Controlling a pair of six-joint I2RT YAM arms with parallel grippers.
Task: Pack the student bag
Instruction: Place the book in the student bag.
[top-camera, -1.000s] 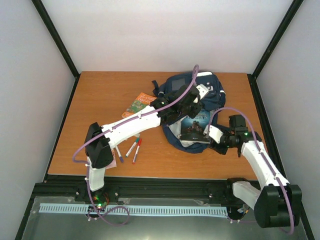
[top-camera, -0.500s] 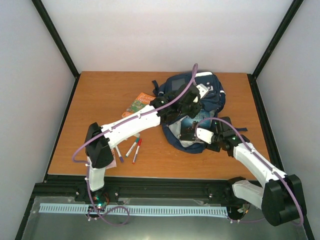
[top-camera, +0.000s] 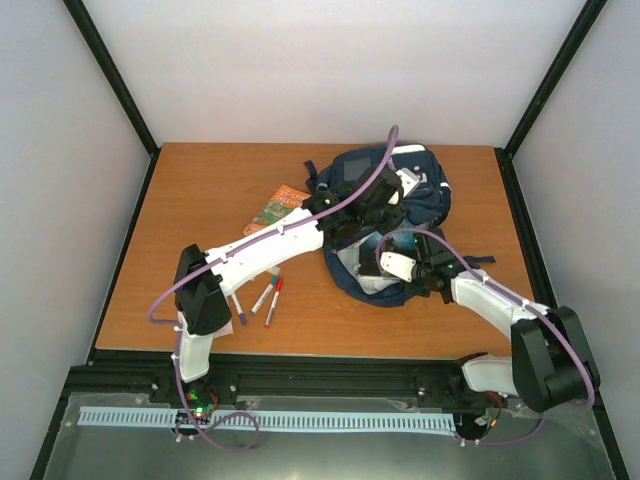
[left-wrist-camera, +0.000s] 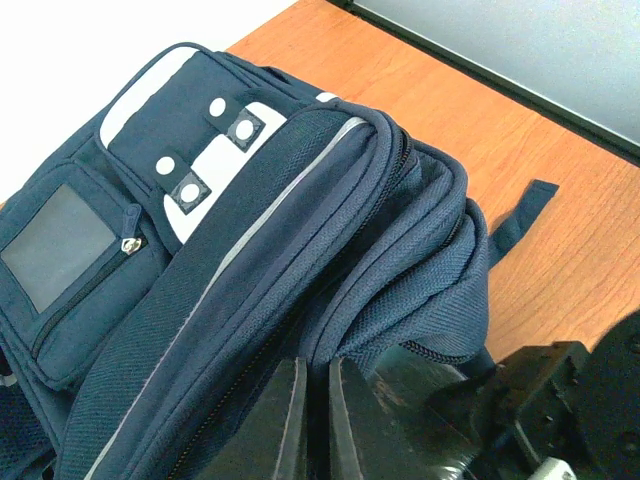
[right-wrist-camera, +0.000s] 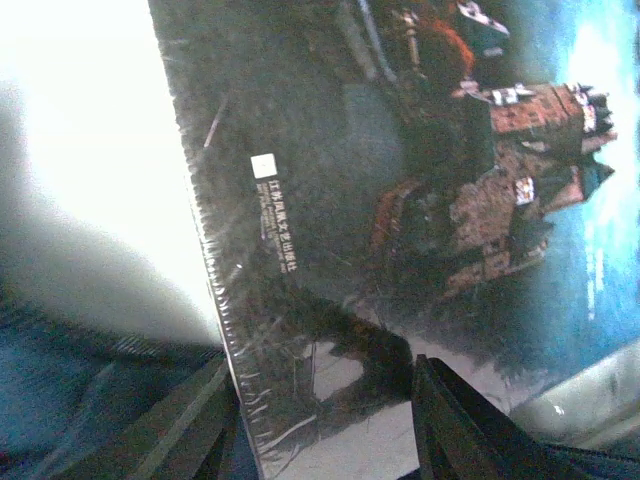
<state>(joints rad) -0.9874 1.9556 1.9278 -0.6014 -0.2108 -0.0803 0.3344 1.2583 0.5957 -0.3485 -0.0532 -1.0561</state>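
The student bag (top-camera: 352, 170) lies right of centre in the upper half of the table (top-camera: 200, 200), its mouth toward the arms. The left gripper (left-wrist-camera: 312, 420) is closed on the rim of that opening, holding the fabric up. A dark-covered book (right-wrist-camera: 400, 200) sits in the mouth. The right gripper (right-wrist-camera: 322, 370) is close against its cover, jaws partly apart and clamping nothing. The step looks like seating this book inside. The next move probably calls for pushing it deeper, then fetching the orange book (top-camera: 278, 208) and markers (top-camera: 258, 298) further left.
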